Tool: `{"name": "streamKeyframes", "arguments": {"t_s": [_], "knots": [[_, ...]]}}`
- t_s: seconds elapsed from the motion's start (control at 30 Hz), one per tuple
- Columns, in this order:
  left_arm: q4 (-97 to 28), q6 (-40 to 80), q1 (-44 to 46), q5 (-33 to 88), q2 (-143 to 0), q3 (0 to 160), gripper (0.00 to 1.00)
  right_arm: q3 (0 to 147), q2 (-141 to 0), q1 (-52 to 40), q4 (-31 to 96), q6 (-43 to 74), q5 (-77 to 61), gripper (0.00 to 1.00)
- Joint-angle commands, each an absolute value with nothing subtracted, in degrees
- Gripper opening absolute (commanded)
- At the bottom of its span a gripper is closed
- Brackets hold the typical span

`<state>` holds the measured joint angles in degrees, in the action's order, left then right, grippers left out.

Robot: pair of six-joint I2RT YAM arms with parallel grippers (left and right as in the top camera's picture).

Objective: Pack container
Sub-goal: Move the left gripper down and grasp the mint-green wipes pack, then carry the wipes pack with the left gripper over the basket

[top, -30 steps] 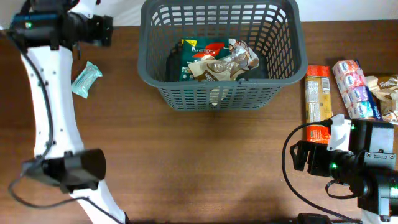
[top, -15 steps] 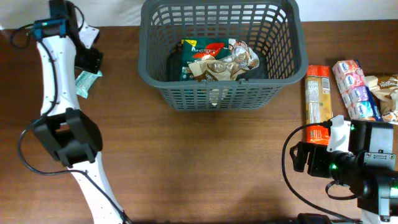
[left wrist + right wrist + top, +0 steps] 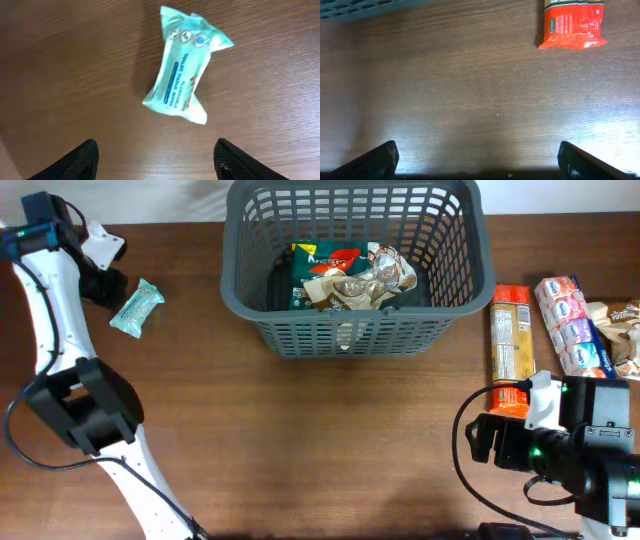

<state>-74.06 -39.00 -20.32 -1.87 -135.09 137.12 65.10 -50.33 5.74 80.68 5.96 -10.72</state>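
The dark grey lattice container [image 3: 350, 330] stands at the back centre and holds a green pack [image 3: 318, 268] and crinkled brown and silver packs [image 3: 365, 280]. A teal tissue pack [image 3: 137, 308] lies on the table to its left. It also shows in the left wrist view [image 3: 186, 82]. My left gripper [image 3: 105, 283] hovers just left of it, open and empty [image 3: 157, 162]. My right gripper [image 3: 490, 442] is open and empty [image 3: 479, 162] above bare table at the front right. The end of an orange pack [image 3: 572, 25] lies ahead of it.
To the right of the container lie a long yellow and orange pack [image 3: 510, 330], a pink, white and blue pack [image 3: 570, 325] and a beige wrapper [image 3: 620, 330]. A corner of the container shows in the right wrist view [image 3: 360, 7].
My left arm has swung left, away from the container's upper left corner, and its gripper now hangs by the teal pack. The right arm has hardly moved.
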Motion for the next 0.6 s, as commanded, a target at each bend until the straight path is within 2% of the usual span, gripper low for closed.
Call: {"name": "streamKeyframes", "arguments": {"t_s": [0.0, 0.43, 0.57], "knots": [[-73.76, -41.58, -19.31, 1.04, -140.84, 136.75, 0.68, 65.80, -50.24, 5.26, 80.75, 8.49, -12.23, 0.99], [-71.53, -36.40, -18.81, 1.39, -149.69, 136.75, 0.67, 65.80, -50.24, 5.26, 80.82, 9.56, -12.95, 0.99], [-71.40, -35.51, -18.63, 1.83, -150.76, 136.75, 0.61, 65.80, -50.24, 5.26, 80.84, 9.56, -13.13, 0.99]]}}
